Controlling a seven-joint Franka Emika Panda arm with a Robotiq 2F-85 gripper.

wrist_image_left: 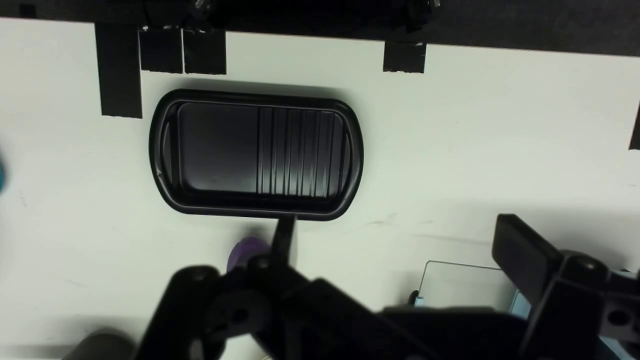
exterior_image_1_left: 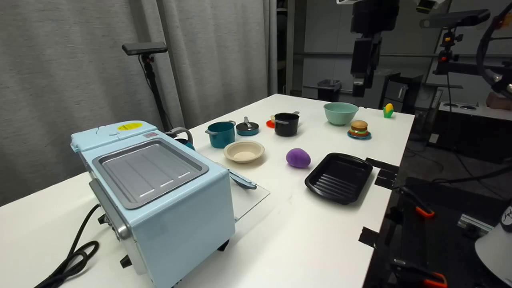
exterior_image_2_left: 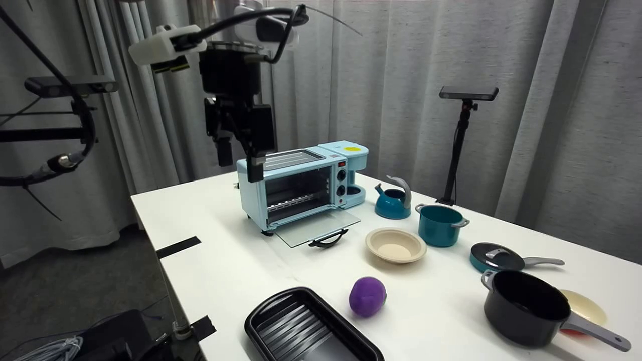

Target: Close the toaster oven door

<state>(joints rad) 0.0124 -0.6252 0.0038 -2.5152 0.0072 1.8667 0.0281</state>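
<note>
The pale blue toaster oven [exterior_image_1_left: 184, 228] stands on the white table; in an exterior view its front [exterior_image_2_left: 253, 200] shows an open, dark cavity. Its door, a clear glass panel [exterior_image_2_left: 316, 228], is folded down and out over the table, also seen in an exterior view [exterior_image_1_left: 248, 202]. A dark handle [exterior_image_2_left: 328, 238] is along its outer edge. In the wrist view part of the glass door [wrist_image_left: 460, 282] shows beyond my fingers; the rest is hidden. My gripper [wrist_image_left: 396, 220] is open and empty, high above the table, apart from the door, in both exterior views [exterior_image_1_left: 359, 86] [exterior_image_2_left: 241, 163].
A black ridged tray [wrist_image_left: 255, 155] lies near the table edge. A purple toy eggplant [exterior_image_2_left: 367, 297] and beige bowl [exterior_image_2_left: 396, 245] lie beyond the door. A kettle [exterior_image_2_left: 392, 203], teal pot [exterior_image_2_left: 439, 228], black pot [exterior_image_1_left: 286, 125], green bowl [exterior_image_1_left: 340, 114] and toy burger [exterior_image_1_left: 359, 128] stand around.
</note>
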